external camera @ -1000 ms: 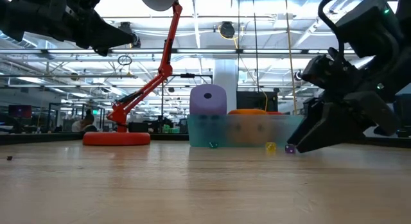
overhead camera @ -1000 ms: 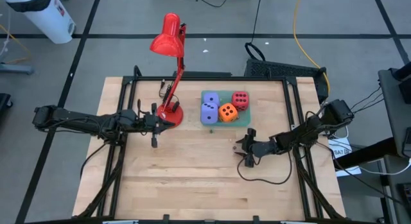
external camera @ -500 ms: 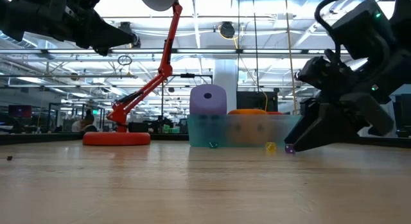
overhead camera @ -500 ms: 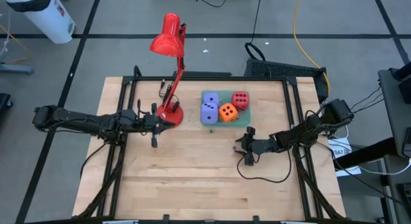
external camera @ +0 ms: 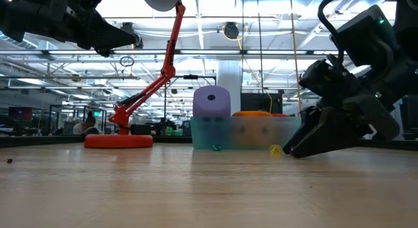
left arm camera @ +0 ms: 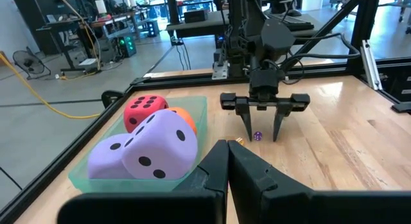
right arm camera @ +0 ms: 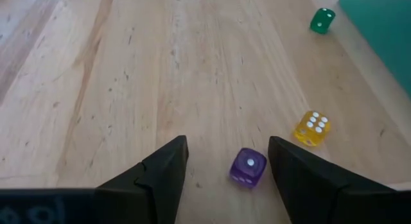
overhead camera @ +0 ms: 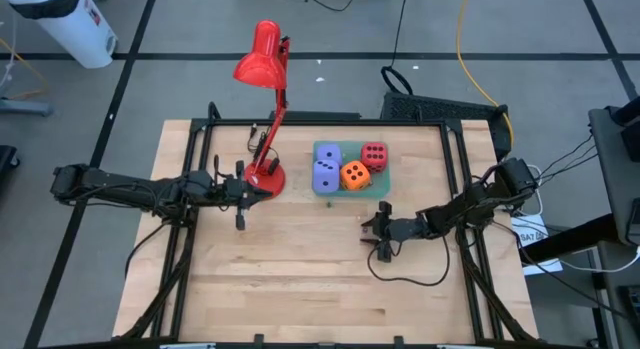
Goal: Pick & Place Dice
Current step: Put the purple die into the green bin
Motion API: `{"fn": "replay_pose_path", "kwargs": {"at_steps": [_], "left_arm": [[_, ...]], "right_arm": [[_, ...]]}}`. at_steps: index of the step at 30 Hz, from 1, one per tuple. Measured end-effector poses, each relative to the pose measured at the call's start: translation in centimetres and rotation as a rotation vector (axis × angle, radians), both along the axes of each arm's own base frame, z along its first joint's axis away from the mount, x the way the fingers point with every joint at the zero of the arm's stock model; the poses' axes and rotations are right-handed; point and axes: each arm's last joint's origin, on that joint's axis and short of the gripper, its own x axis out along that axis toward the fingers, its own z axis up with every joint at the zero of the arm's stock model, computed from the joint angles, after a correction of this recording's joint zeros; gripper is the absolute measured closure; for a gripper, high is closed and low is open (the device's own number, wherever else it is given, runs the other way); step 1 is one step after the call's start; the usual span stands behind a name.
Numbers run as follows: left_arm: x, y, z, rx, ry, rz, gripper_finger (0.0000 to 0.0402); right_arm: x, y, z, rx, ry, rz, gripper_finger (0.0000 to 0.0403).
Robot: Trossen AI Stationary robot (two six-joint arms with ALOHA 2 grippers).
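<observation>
Small purple die [right arm camera: 248,167] lies on the table between right gripper's [right arm camera: 226,179] spread fingers

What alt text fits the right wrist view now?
The right gripper is open low over the wooden table, a small purple die between its fingers. A yellow die lies beside it, a green die farther off.

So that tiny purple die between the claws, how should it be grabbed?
By two opposite flat faces, from above. The purple die sits flat on the table, one pip up, already between the right gripper's open fingers. The yellow die lies apart to one side, so closing should probably catch purple alone.
</observation>
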Motion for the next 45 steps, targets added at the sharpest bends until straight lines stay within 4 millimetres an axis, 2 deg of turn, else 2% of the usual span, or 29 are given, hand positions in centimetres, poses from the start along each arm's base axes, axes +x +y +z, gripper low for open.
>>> {"fn": "replay_pose_path", "kwargs": {"at_steps": [10, 15, 19, 29, 32, 37, 41, 45], "left_arm": [[0.0, 0.0, 0.0, 0.0, 0.0, 0.0, 0.0385], [0.0, 0.0, 0.0, 0.002, 0.0, 0.0, 0.0385], [0.0, 0.0, 0.0, 0.001, 0.001, 0.0, 0.0385], [0.0, 0.0, 0.0, -0.001, 0.001, 0.0, 0.0385], [0.0, 0.0, 0.0, 0.002, 0.001, 0.0, 0.0385], [0.0, 0.0, 0.0, 0.002, 0.0, 0.0, 0.0385], [0.0, 0.0, 0.0, 0.001, 0.001, 0.0, 0.0385], [0.0, 0.0, 0.0, -0.001, 0.001, 0.001, 0.0385]], "right_arm": [[-0.6, -0.2, 0.0, 0.002, 0.07, -0.025, 0.0191], [-0.6, -0.3, 0.1, -0.01, 0.067, -0.05, 0.0207], [-0.7, -0.3, 0.1, -0.01, 0.069, -0.05, 0.0235], [-0.7, -0.3, 0.1, -0.023, 0.066, -0.049, 0.0344], [-0.6, -0.2, 0.4, -0.042, 0.046, -0.026, 0.0359], [-0.6, -0.4, 2.5, -0.068, -0.042, 0.034, 0.0343], [-0.9, -0.7, 6.1, -0.064, -0.182, 0.069, 0.0331], [-2.3, -1.6, 10.1, -0.057, -0.346, 0.102, 0.035]]}}
